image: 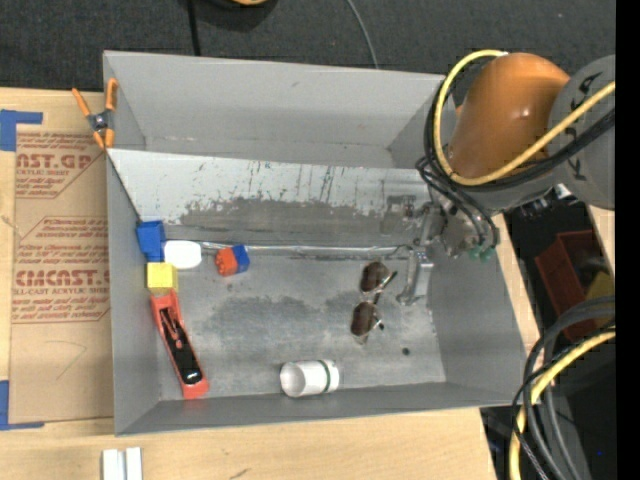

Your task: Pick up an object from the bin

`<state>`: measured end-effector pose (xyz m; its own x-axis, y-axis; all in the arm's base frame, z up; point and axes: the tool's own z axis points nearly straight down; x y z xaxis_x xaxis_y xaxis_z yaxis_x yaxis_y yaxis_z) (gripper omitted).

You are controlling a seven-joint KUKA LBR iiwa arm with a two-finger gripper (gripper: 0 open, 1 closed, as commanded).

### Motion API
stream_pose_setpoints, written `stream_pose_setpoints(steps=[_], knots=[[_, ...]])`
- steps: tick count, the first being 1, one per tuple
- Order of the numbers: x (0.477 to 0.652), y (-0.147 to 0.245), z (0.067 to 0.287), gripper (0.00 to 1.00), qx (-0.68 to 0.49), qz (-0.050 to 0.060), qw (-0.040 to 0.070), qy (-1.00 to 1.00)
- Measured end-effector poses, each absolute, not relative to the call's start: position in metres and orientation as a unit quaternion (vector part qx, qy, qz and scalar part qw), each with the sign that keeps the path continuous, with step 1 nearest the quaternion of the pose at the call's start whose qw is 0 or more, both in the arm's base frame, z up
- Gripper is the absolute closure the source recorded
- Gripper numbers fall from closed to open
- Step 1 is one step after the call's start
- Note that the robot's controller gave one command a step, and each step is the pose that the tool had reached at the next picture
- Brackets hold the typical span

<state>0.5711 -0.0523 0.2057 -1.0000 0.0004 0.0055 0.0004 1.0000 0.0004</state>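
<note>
Blue block: far left;
White oval piece: touching it;
Yellow block: just below both;
Orange block: right of the white piece;
Red-and-black tool: below the yellow block;
White cylinder: on its side, front

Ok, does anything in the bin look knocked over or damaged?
Only small things: the white cylindrical container lies on its side by the near wall, and the bin floor is scuffed along the back. The sunglasses beside the gripper look whole.

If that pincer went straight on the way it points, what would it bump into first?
Probably the bin floor, close beside the brown sunglasses. The pincer points down next to them, though depth is hard to judge.
</note>
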Motion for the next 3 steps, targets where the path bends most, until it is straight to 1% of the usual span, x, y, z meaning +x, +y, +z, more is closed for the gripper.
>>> stream_pose_setpoints(steps=[1, 2, 3], knots=[[0.573, -0.052, 0.211, 0.00, 0.000, 0.000, -0.001, -1.000], [0.571, -0.052, 0.207, 0.00, 0.033, 0.000, -0.001, -0.999], [0.574, -0.057, 0.181, 0.00, 0.138, 0.000, -0.002, -0.990]])
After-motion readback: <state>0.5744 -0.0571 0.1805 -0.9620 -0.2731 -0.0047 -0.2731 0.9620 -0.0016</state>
